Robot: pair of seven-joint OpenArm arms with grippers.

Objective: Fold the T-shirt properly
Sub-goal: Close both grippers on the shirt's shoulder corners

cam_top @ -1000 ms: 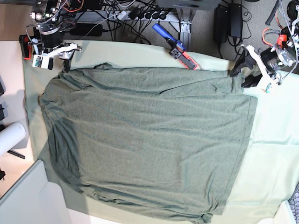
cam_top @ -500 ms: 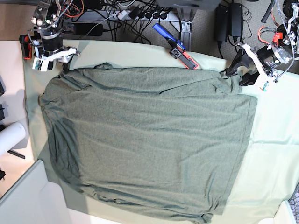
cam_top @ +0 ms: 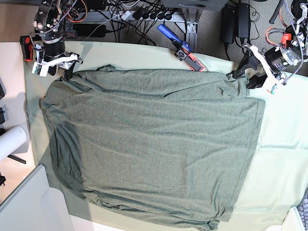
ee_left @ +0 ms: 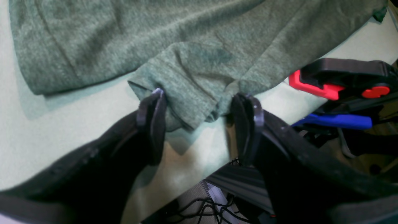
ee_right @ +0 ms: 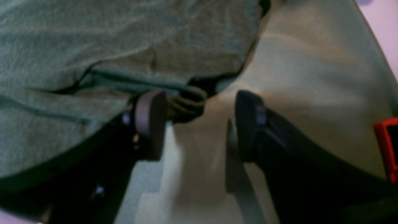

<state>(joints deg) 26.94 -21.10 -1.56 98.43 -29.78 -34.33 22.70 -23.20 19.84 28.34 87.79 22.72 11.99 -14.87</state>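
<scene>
Both grippers wide apart at the T-shirt's far corners, nothing clamped.

Left gripper (ee_left: 202, 105) stands spread, a rolled hem fold of the T-shirt (ee_left: 174, 53) lying between its fingers (ee_left: 154, 109); this view shows the red-and-blue clamp (ee_left: 335, 87) at the table sheet (ee_left: 62, 130) edge. Right gripper (ee_right: 199, 115) is likewise spread; its blurred view suggests one finger (ee_right: 149, 121) touches a bunched fold. The base view alone shows the T-shirt (cam_top: 154, 144) spread flat across the table sheet (cam_top: 284, 144), both arms angled down at the far edge.
</scene>
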